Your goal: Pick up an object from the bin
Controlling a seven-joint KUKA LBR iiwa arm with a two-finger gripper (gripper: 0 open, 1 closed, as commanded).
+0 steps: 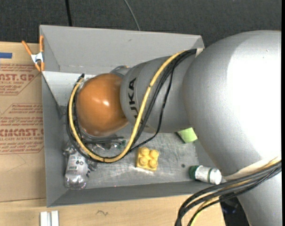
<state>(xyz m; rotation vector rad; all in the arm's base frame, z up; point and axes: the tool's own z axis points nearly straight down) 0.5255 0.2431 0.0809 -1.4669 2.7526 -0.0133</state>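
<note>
A dark part of my gripper's body (103, 144) shows just below the orange wrist cover, low over the bin's left half. Closest to it, in the front left corner, lies a crumpled silvery packet (76, 169) with a small printed label. A yellow studded toy brick (147, 158) rests on the bin floor to the right of the gripper. Whether the gripper touches the silvery packet is hidden.
A light green block (187, 135) lies further right, partly under the arm. A small bottle with a green cap and white body (206, 174) lies at the front right wall. The arm and its cables cover most of the bin's middle and back.
</note>
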